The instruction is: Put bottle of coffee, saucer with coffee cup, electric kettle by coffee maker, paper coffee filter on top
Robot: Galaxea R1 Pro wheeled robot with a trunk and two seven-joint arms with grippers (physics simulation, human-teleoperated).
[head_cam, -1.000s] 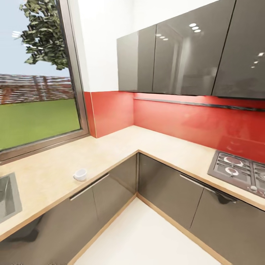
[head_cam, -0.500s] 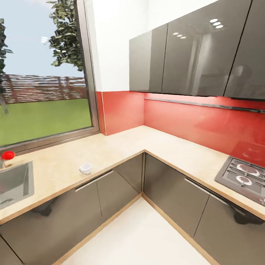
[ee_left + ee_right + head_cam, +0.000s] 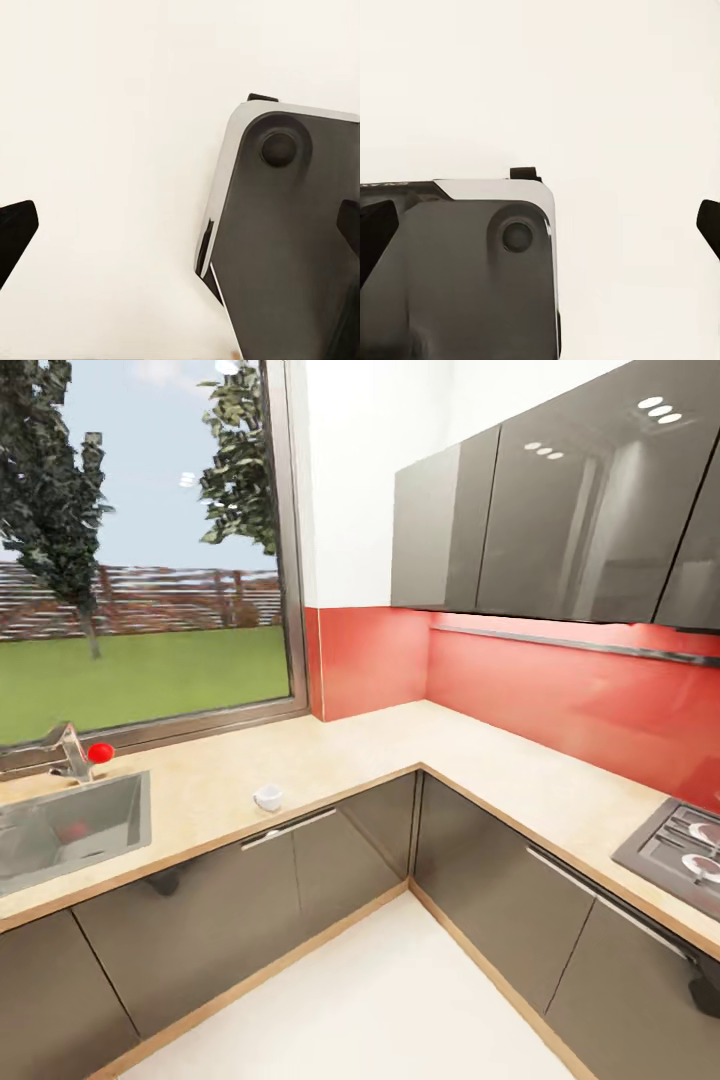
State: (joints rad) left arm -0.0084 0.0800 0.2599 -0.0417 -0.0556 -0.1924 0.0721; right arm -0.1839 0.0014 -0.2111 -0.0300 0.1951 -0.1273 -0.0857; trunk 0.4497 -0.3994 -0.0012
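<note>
**Inspector:** State the position of the task's things, taking the sink [image 3: 75,830] as reference.

**Assistant:** The coffee cup [image 3: 267,796] stands on the kitchen countertop [image 3: 370,755], near the sink on the side toward the corner, close to the front edge above a drawer handle [image 3: 288,828]. It looks upright; the handle is too small to place. A faucet with a red knob [image 3: 99,752] sits behind the sink, under the window [image 3: 140,560]. A cooktop [image 3: 680,845] lies on the other run of counter, well apart from the sink.

**Inspector:** Grippers?

**Assistant:** Left gripper [image 3: 180,232]: dark fingertips at opposite edges of its wrist view, spread apart, nothing between them, with floor and part of the robot's base [image 3: 289,247] below. Right gripper [image 3: 540,225]: likewise apart and empty.

**Inspector:** Step in hand, in your judgement?

**Assistant:** Travel toward the cup, I judge. To do it well, the base should stop square to the cabinet front beside the sink, close enough to reach without leaning. The approach should come from above or from the open side, since the cup sits near the edge and a sideways nudge could push it off.
</note>
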